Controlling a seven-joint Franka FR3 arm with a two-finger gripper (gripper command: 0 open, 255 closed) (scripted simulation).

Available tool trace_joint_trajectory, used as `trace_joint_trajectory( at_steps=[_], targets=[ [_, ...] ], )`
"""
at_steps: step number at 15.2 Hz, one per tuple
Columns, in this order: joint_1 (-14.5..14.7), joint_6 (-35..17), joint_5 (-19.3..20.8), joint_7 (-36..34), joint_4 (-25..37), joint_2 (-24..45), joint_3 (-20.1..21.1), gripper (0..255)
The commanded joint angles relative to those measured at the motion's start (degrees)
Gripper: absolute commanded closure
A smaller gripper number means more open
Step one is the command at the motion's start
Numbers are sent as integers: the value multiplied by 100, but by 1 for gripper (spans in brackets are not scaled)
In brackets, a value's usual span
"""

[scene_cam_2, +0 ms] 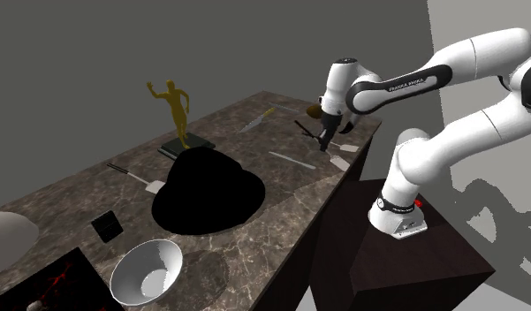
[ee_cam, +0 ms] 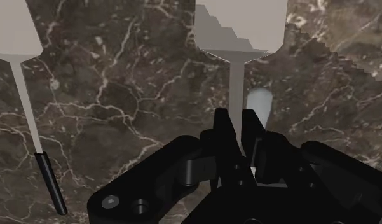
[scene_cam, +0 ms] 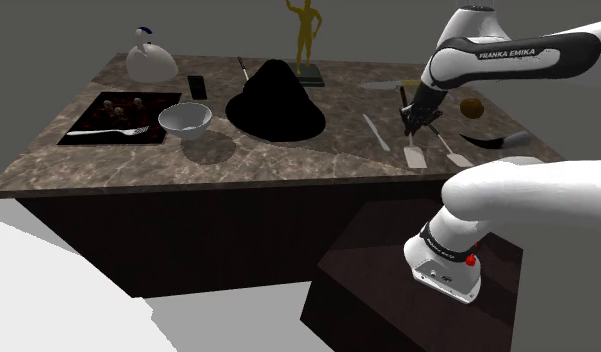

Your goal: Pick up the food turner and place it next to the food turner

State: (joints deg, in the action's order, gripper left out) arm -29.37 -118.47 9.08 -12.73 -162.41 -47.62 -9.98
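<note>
The food turner (ee_cam: 237,83) has its thin pale shaft pinched between the nearly closed fingers of our gripper (ee_cam: 238,119). Its handle end is hidden behind them and its blade is cut off ahead, so we cannot tell whether it is clear of the marble counter (ee_cam: 132,95). A second turner (ee_cam: 49,184) with a black grip lies beside the gripper, apart from it, with bare marble between them; in the shoulder view the counter's front edge runs near the gripper.

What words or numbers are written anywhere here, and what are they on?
"FRANKA EMIKA": on the white arm, along its forearm, in the shoulder view.
The same lettering in the second exterior view: too small to read surely.
No writing on the claw or the food turner it clasps.
</note>
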Motion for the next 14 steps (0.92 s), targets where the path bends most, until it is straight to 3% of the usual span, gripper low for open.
trace_joint_trajectory(
  at_steps=[1, 14],
  targets=[
    [-111, -102, 116, 159, -72, 26, -148, 255],
    [-177, -1462, 300, 125, -750, 713, -314, 255]
  ],
)
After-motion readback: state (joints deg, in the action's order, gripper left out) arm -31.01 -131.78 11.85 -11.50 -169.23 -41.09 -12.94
